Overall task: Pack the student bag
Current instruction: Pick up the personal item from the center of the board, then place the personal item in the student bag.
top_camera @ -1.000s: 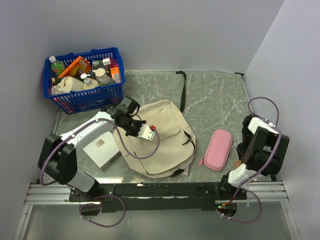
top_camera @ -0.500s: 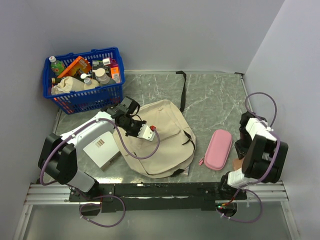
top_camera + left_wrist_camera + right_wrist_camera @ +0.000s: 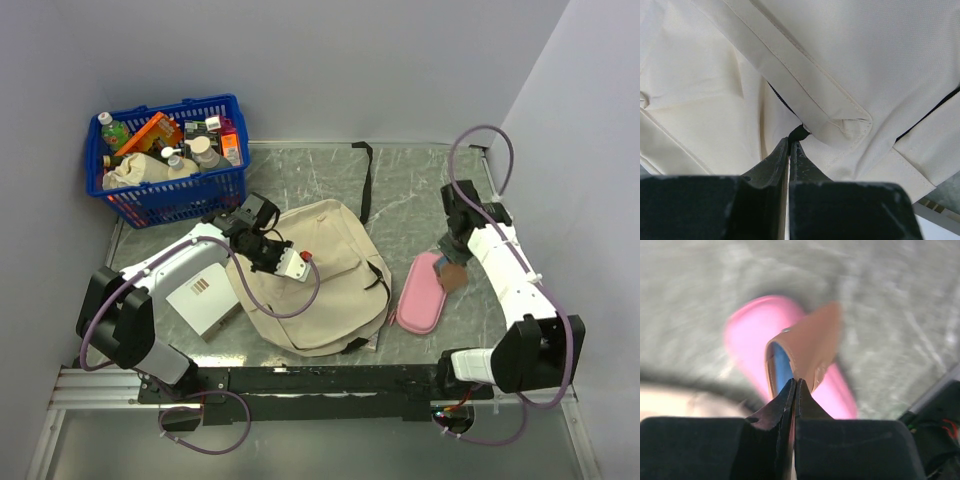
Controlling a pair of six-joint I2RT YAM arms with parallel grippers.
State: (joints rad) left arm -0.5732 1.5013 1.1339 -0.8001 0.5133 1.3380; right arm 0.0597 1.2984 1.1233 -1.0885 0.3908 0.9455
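Presently the left gripper (image 3: 789, 142) is pinching the zipper tab (image 3: 799, 132) of the student bag (image 3: 340, 290) (right gripper (image 3: 795, 382) clamping a brown case (image 3: 812, 347)), with letting go of the tab likely due next.

Student bag (image 3: 330, 290) cream-beige, straps (image 3: 365, 185) black; pouch (image 3: 418, 303) pink; basket (image 3: 175, 198) blue; worktop (image 3: 420, 195) grey-marbled; item (image 3: 812, 347) in R gripper (image 3: 795, 382) brown/blue.

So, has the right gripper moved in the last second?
Yes. The right gripper has swung left, away from the grey right wall, and now sits over the pink oval soft pouch's far end.
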